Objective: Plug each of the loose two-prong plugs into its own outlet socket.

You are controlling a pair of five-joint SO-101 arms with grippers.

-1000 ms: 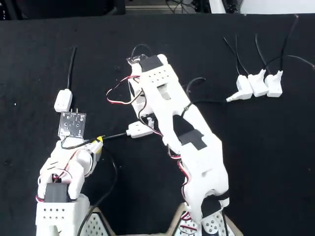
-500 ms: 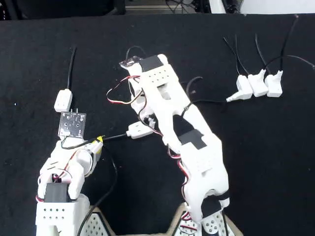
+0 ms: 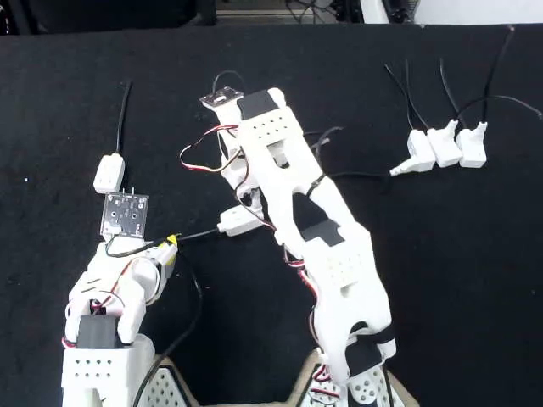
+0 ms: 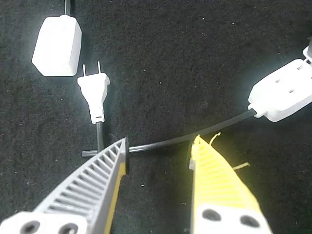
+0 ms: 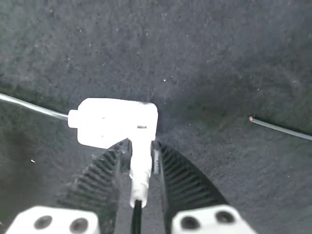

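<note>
In the left wrist view a loose white two-prong plug [image 4: 93,90] lies on the black table, prongs toward a white outlet socket [image 4: 57,45] a short gap away. My left gripper [image 4: 158,148] stands open over a black cable [image 4: 165,142] behind that plug. That cable runs to a second white socket block [image 4: 287,95]. My right gripper [image 5: 141,146] is shut on a white plug [image 5: 140,163] that meets this socket block [image 5: 117,122] side-on. From above, the right gripper [image 3: 248,212] sits at the block [image 3: 236,222], and the left gripper [image 3: 161,246] is close to its left.
Three white socket blocks with plugs and black cables [image 3: 445,146] sit together at the far right. The lone outlet socket [image 3: 109,172] lies at the left with its cable running away. A thin cable end [image 5: 280,129] lies near the right gripper. The table is black cloth.
The right arm has swung a little to the left, and the socket block at its gripper has stayed in place. The left arm has not moved.
</note>
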